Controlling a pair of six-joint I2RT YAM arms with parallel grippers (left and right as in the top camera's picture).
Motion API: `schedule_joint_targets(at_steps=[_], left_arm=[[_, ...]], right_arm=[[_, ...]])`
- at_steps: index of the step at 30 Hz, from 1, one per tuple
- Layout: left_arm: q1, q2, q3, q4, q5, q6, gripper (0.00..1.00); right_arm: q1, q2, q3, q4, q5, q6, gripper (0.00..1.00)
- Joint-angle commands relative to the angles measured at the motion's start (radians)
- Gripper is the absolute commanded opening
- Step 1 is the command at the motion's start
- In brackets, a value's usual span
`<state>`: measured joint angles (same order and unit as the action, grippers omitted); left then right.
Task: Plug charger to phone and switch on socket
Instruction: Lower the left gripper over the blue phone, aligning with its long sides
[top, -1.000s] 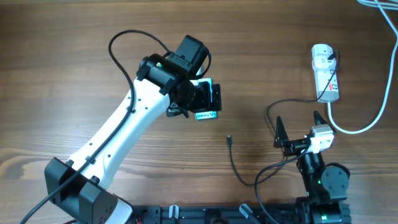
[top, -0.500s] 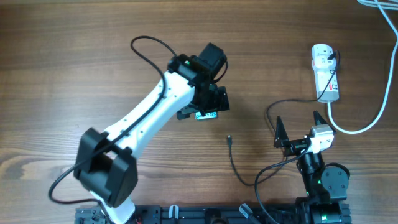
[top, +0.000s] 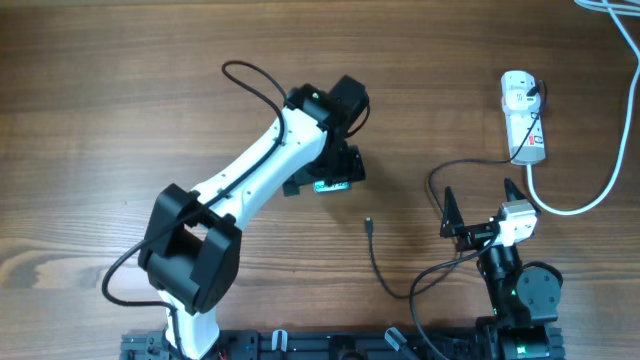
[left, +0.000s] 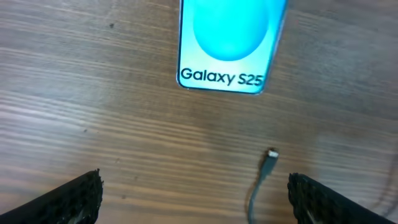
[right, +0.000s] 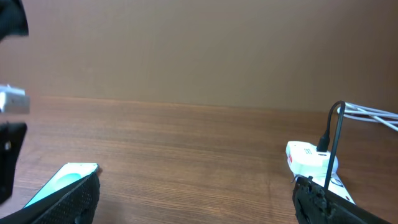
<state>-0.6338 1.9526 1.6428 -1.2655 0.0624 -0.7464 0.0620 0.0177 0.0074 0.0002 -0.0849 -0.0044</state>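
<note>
Spotting the phone (left: 231, 43) flat near the middle of the table (top: 120, 120), cyan screen up. Hovering right above it with the left gripper (left: 196, 199), fingers spread wide, gripping nothing. Finding the charger (left: 266, 168) tip near the phone's lettered short edge, toward the near edge, not touching. Parked by the near right corner with the right gripper (top: 480, 200), fingers wide apart, empty. Over by the far right corner: the socket (top: 522, 118), black plug in it, white cord (top: 600, 190) trailing.
</note>
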Motion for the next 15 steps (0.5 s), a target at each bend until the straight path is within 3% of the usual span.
schedule_joint_targets(at_steps=[1, 4, 15], left_arm=[[0.032, 0.007, 0.168, -0.062, 0.003, 0.01, 0.99], [0.045, 0.014, 0.239, -0.09, -0.001, 0.01, 0.99], [0.053, 0.137, 0.242, -0.122, -0.038, 0.009, 1.0]], right_arm=[[-0.003, -0.004, -0.002, 0.002, -0.001, 0.008, 1.0], [-0.003, -0.004, -0.002, 0.002, -0.001, 0.007, 1.0], [-0.003, -0.004, -0.002, 0.002, -0.001, 0.008, 0.99]])
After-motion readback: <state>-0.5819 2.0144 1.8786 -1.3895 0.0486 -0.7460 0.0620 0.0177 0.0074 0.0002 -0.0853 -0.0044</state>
